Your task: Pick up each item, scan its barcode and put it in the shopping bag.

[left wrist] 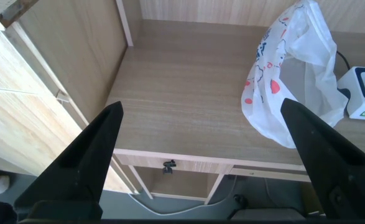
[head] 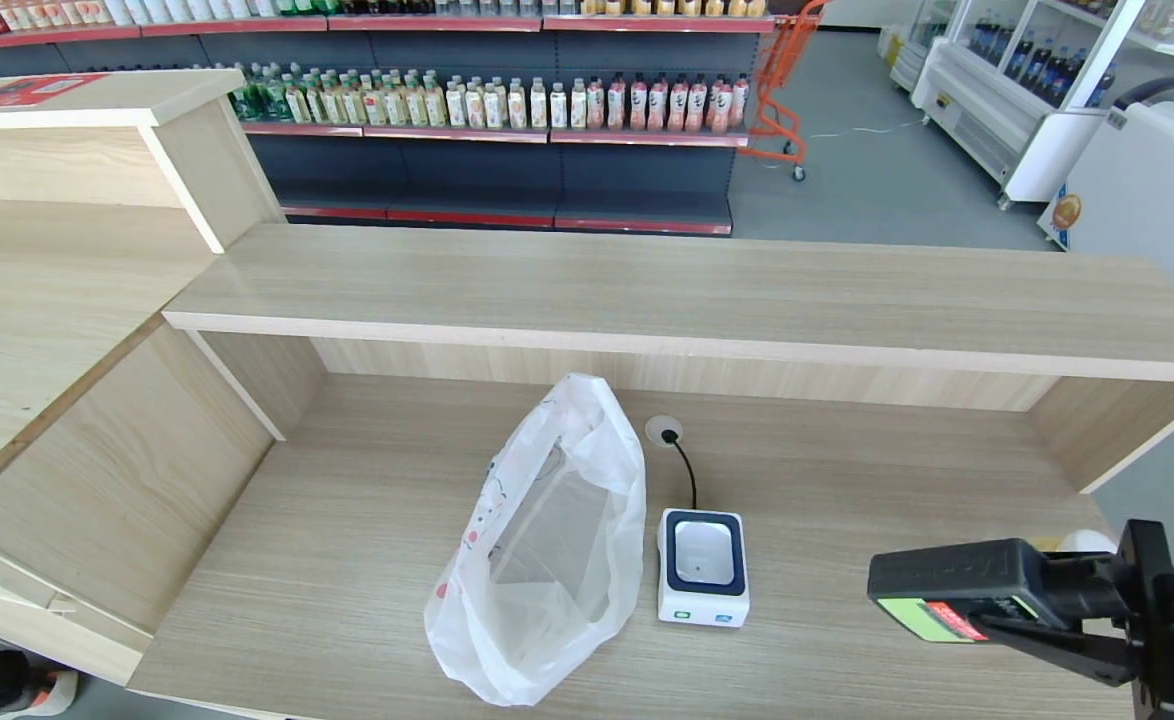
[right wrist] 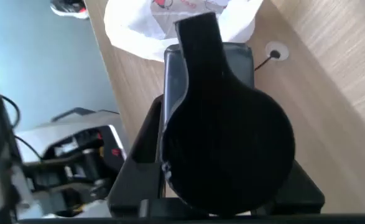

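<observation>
The right gripper (head: 1039, 612) is clamped on a dark, box-shaped item (head: 947, 575) with a green and red label at its end. It holds the item out sideways to the robot's right of the scanner (head: 703, 565), a little nearer the robot than the scanner and apart from it. The left gripper (left wrist: 202, 104) has its fingers spread wide with nothing between them. It hangs over the near edge of the counter (head: 847, 480), on the far side of the shopping bag (head: 547, 560) from the scanner.

The bag is a white plastic one. It sits slumped on the counter just beside the scanner, on the robot's left of it, with its mouth gaping upward. The scanner's window faces up, and its cable (head: 689, 470) runs away from it toward the back of the counter.

With the item already gripped and off the counter, the pick-up looks done and the scan is the step in hand. I cannot tell where the barcode sits on the item. The next move probably calls for carrying the item across until it is over the scanner window, then turning the wrist so the coded face looks down at the glass. After that comes a short carry past the scanner to the bag's mouth. The soft rim may fold in, so the free left gripper could be needed there.
</observation>
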You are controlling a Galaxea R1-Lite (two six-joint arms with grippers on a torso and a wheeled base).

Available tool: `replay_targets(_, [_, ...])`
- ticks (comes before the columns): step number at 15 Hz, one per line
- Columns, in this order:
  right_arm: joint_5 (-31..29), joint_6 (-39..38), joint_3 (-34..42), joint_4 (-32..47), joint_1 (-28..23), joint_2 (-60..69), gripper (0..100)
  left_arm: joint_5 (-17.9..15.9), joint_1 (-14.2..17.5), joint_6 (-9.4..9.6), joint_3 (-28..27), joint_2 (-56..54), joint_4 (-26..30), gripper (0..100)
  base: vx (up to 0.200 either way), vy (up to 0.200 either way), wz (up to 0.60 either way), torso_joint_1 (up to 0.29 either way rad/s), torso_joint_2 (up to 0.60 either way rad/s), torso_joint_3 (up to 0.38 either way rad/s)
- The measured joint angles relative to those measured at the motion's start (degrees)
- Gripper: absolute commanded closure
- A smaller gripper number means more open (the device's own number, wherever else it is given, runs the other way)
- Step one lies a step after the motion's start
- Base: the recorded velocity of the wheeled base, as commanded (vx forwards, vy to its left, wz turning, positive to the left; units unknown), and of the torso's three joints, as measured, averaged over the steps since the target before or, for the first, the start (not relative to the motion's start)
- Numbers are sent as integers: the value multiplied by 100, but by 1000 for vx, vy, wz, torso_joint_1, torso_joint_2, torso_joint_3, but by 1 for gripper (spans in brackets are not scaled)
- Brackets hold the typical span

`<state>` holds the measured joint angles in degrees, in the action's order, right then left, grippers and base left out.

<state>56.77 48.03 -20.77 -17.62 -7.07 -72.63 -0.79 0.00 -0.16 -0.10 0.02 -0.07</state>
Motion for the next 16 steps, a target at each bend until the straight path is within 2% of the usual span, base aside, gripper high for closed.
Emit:
replay_targets(2, [-395,-1640,-94,-6,169,-267,100,1,0,0,0,0,2,0,0,0,0,0,0,0])
replay_targets(5, [-784,-3205,-507,-212,617,-1135,100,0,0,0,0,0,0,0,0,0,0,0,0,0])
replay_targets(9, [-1538,-4057,-1164,-523,1232,-2431,100,0,0,0,0,0,0,0,0,0,0,0,0,0])
replay_targets(12, [-2122,-4757,-1503,-1123,1809,-3134,100,0,0,0,0,0,0,0,0,0,0,0,0,0])
replay_targets(16, [-2656,-5060,-1838,-1527,2292,-3806,100,1,0,0,0,0,0,0,0,0,0,0,0,0])
